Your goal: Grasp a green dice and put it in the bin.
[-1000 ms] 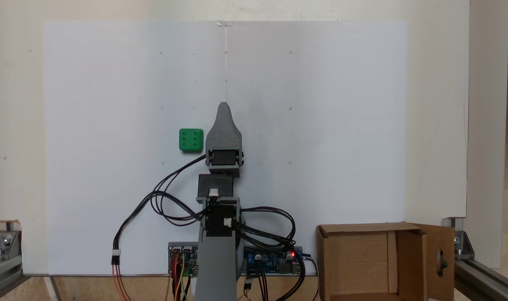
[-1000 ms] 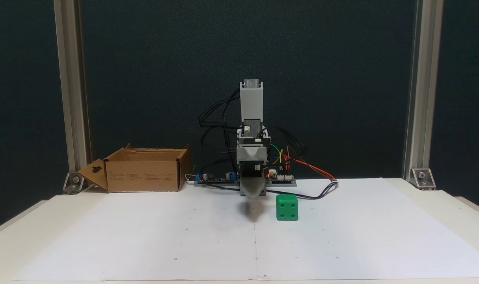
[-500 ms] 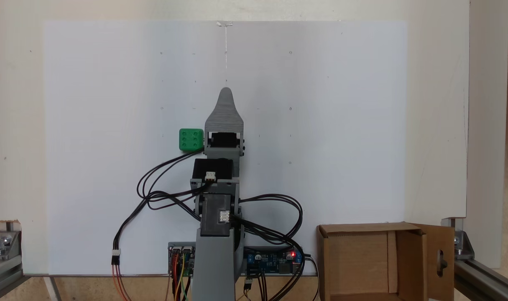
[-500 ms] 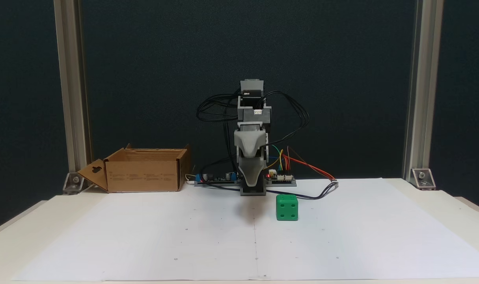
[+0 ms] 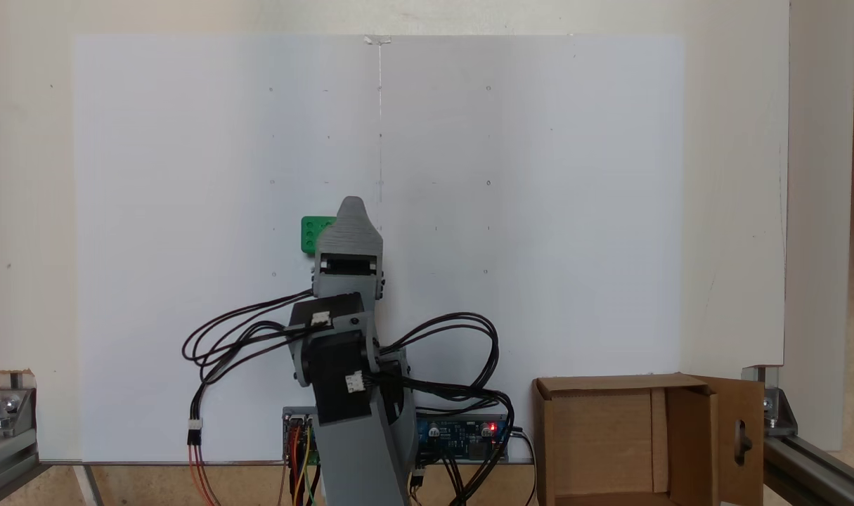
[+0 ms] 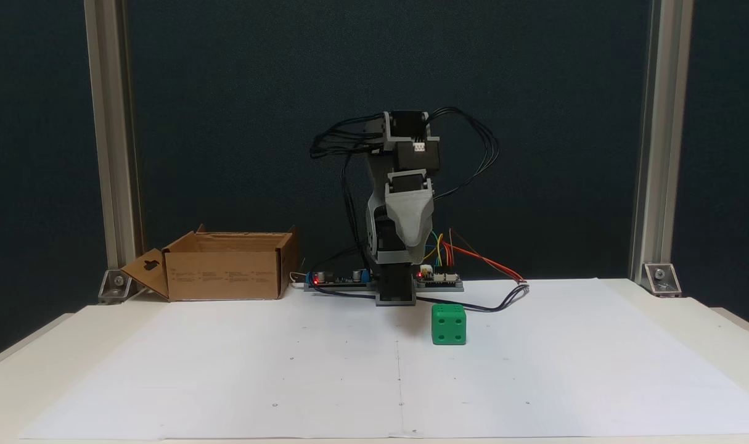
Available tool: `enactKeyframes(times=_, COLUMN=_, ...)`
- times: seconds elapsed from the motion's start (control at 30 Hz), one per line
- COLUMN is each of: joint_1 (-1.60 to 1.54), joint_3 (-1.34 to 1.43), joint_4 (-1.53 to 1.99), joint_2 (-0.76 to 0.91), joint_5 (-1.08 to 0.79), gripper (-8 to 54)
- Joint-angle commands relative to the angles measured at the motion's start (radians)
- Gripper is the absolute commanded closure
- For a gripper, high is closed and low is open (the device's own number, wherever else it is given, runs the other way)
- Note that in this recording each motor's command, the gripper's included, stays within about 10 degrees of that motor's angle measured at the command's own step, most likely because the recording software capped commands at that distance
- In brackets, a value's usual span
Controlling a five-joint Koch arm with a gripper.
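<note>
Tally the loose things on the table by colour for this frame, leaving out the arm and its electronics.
Green: 1, the green dice, on the white paper sheet
Brown: 1, the bin, an open cardboard box
White: 1, the paper sheet
Total: 3

You have one fixed view looking straight down, the arm's base at its bottom edge. The other sits low at the table's (image 6: 670,320) far end, probably level with the arm, facing it. Both share the white paper sheet (image 5: 525,211) and the cardboard bin (image 6: 226,265).
</note>
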Motion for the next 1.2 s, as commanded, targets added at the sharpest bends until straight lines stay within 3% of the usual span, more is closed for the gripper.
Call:
enactKeyframes(times=0.0, joint_1=-0.034, joint_3=-0.081, joint_4=0.0, joint_2=0.029, joint_5=0.063, gripper=2.5)
enactKeyframes(times=0.4, joint_1=-0.144, joint_3=-0.298, joint_4=0.14, joint_2=-0.229, joint_5=0.169, gripper=1.9)
enactKeyframes(times=1.17, joint_1=-0.173, joint_3=-0.235, joint_4=0.123, joint_2=-0.41, joint_5=0.247, gripper=1.4)
